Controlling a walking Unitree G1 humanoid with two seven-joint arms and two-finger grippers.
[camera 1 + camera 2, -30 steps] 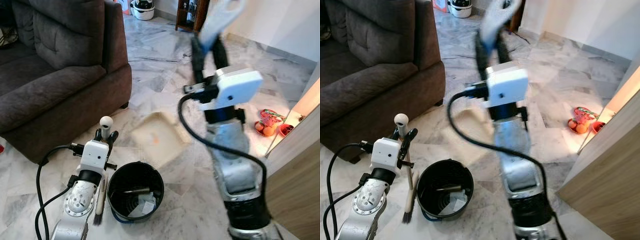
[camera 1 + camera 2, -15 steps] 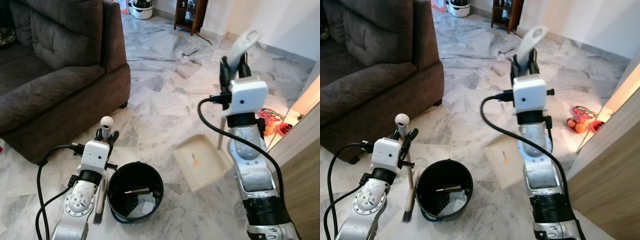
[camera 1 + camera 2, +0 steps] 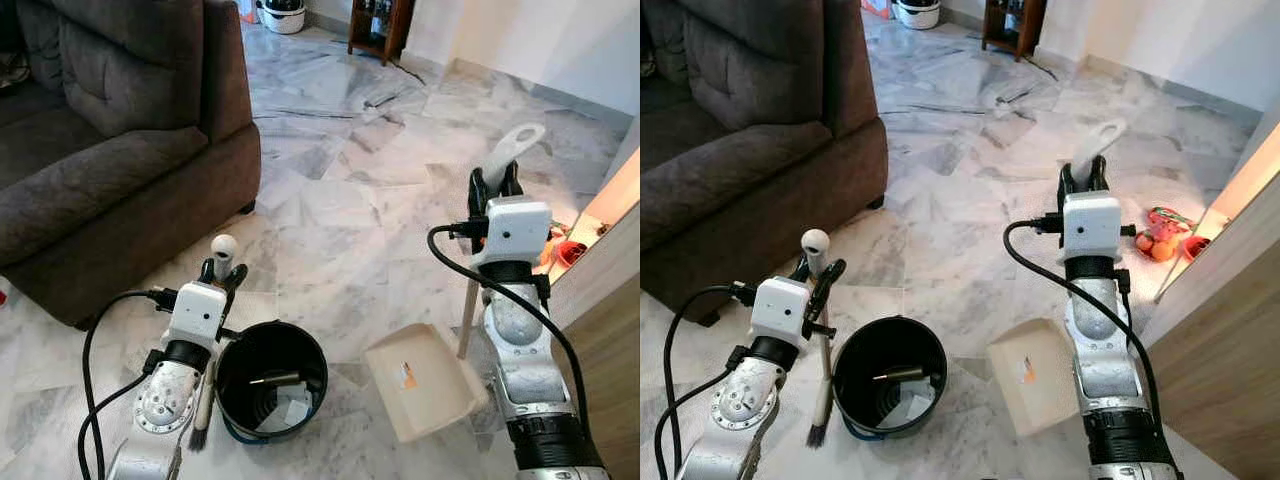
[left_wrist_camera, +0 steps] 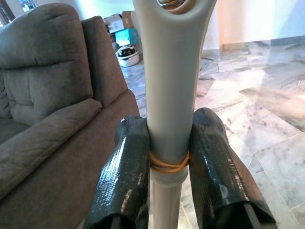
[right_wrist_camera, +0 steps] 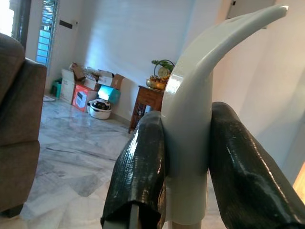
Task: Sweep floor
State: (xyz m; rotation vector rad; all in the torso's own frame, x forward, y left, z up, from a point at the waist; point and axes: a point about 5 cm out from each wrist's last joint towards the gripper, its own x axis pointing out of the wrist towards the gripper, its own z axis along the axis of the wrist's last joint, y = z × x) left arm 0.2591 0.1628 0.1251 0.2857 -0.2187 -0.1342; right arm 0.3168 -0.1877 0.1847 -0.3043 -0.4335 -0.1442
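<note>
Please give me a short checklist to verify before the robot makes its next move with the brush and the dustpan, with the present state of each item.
1. Left gripper shut on the brush handle: ok.
2. Right gripper shut on the dustpan handle: ok.
3. Dustpan tray down at the floor: ok; touching, cannot tell.
4. Brush bristles at the floor beside the black bucket: ok.
5. Debris between brush and dustpan: cannot tell.

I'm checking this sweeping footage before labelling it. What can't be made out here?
- Contents of the black bucket: dark inside in the eye views, the items are too small to name.
- Dustpan: its right side is hidden by the right arm.
- Small brush: partly hidden by the left arm.
- Red items by the wall: too small to identify.
</note>
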